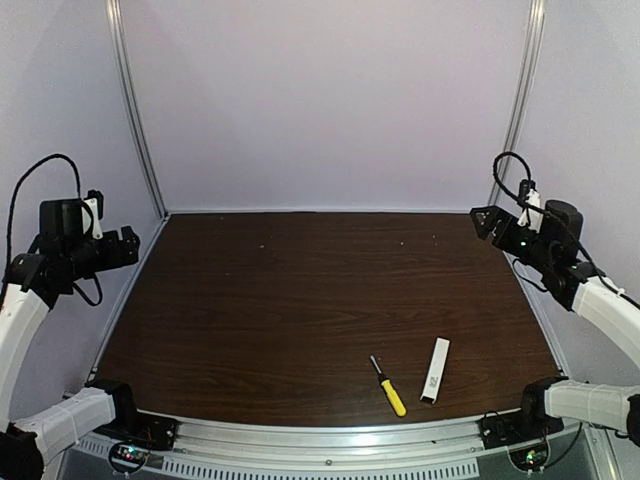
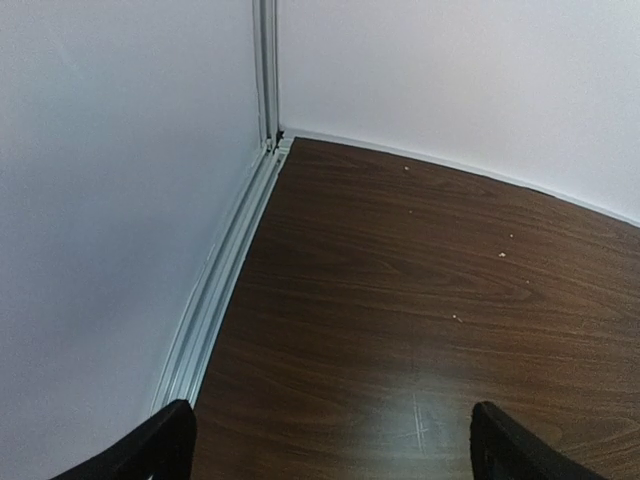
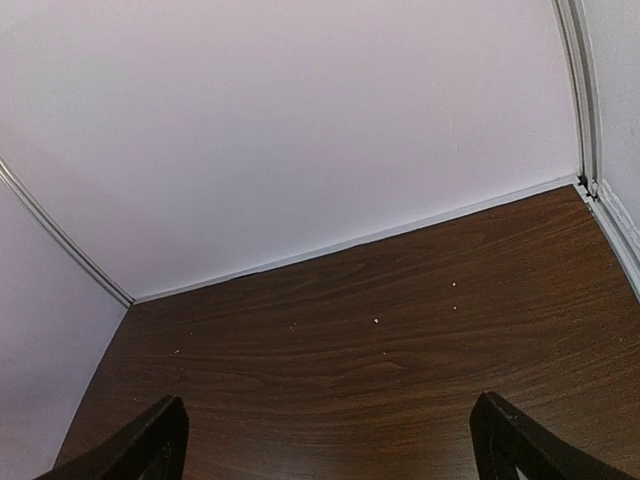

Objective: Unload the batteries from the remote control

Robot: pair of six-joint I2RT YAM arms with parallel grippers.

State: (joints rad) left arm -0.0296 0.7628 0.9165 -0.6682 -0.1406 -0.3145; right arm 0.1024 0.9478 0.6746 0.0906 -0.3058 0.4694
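The white remote control lies on the dark wooden table near the front edge, right of centre, its long axis running front to back. No batteries are visible. My left gripper is raised at the far left edge, open and empty; its fingertips sit wide apart in the left wrist view. My right gripper is raised at the far right edge, open and empty; its fingertips are wide apart too. Both grippers are far from the remote control.
A yellow-handled screwdriver lies just left of the remote control, tip pointing to the back left. White walls and metal rails enclose the table at the left, back and right. Small crumbs dot the far part.
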